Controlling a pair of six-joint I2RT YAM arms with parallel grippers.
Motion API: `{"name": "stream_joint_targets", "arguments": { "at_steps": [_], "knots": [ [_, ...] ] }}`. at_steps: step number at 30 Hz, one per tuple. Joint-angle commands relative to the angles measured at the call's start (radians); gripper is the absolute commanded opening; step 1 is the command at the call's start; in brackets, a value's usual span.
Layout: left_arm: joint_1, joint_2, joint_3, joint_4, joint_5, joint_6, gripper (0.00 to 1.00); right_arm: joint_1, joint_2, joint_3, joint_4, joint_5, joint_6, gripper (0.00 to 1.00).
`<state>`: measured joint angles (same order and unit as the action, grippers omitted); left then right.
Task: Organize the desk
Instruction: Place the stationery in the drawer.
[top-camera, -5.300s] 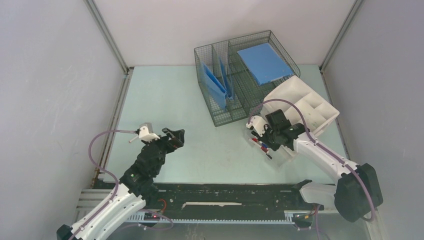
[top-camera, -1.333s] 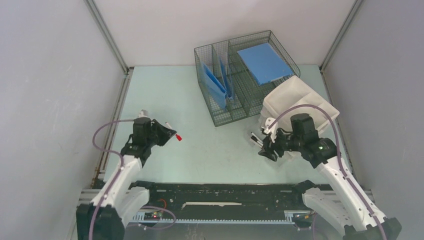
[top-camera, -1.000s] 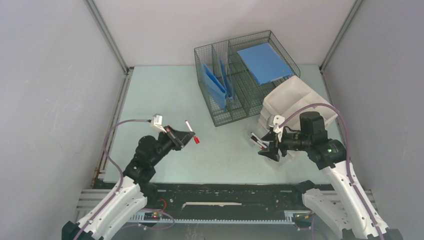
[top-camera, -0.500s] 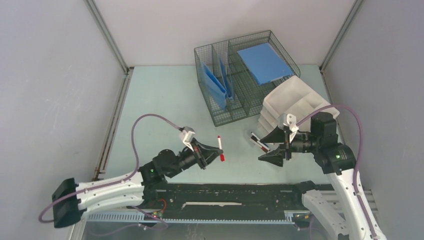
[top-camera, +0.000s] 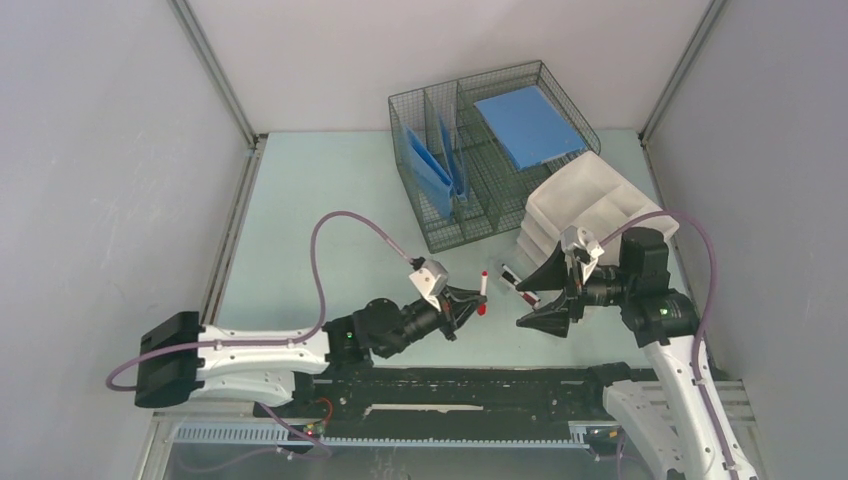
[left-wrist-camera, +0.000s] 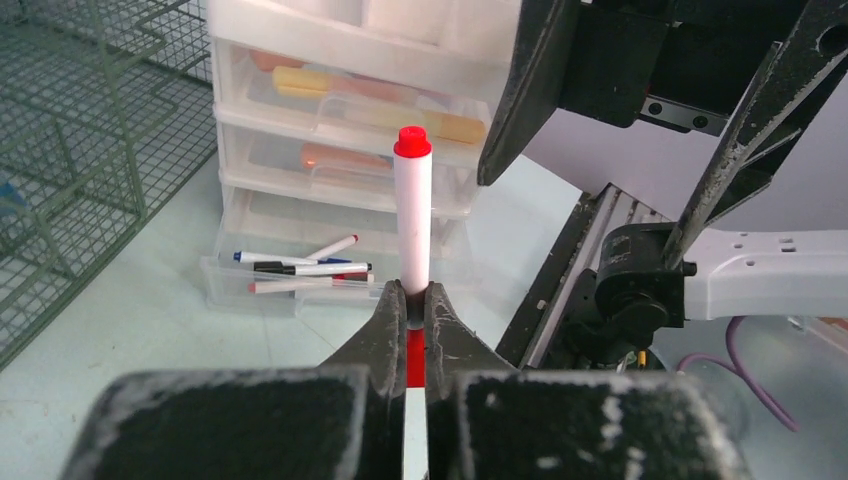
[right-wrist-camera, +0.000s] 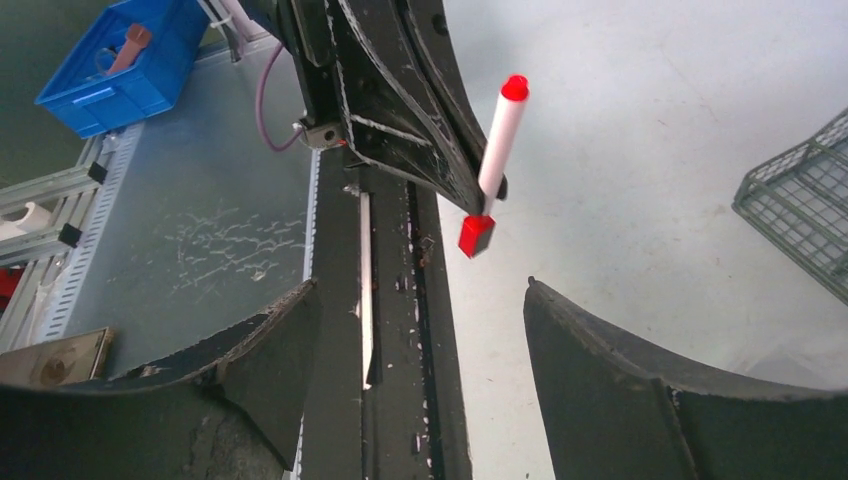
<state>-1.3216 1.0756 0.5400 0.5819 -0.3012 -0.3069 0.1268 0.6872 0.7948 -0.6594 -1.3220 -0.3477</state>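
pale mint-green, the one desk (top-camera: 320, 200) lay flat under both arms, carrying one wire basket (top-camera: 440, 236) with three blue folders (top-camera: 525, 125) and one white drawer unit (top-camera: 590, 200) towards its far right. my left gripper (top-camera: 470, 303) was pinched tight on one white marker (top-camera: 483, 290) with two red ends, held off the desk, while my right gripper (top-camera: 522, 305) stood spread wide just beside it, gripping nothing. i could make out four loose pens (left-wrist-camera: 300, 270) in the lowest, pulled-out drawer.
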Motion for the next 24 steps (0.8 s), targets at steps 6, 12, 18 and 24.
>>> {"name": "stream_joint_targets", "arguments": {
  "at_steps": [6, 12, 18, 24],
  "knots": [
    [-0.092, 0.151, 0.131, 0.127, -0.114, 0.170, 0.00, -0.008, -0.017, -0.039, 0.081, -0.059, 0.064, 0.81],
    [-0.122, 0.211, 0.149, 0.192, -0.139, 0.187, 0.00, -0.009, -0.024, -0.059, 0.160, -0.017, 0.178, 0.80],
    [-0.130, 0.253, 0.166, 0.234, -0.141, 0.185, 0.00, -0.009, -0.025, -0.080, 0.229, -0.009, 0.249, 0.80],
    [-0.135, 0.265, 0.174, 0.255, -0.130, 0.176, 0.00, -0.009, -0.025, -0.089, 0.267, 0.034, 0.298, 0.79]
  ]
}}
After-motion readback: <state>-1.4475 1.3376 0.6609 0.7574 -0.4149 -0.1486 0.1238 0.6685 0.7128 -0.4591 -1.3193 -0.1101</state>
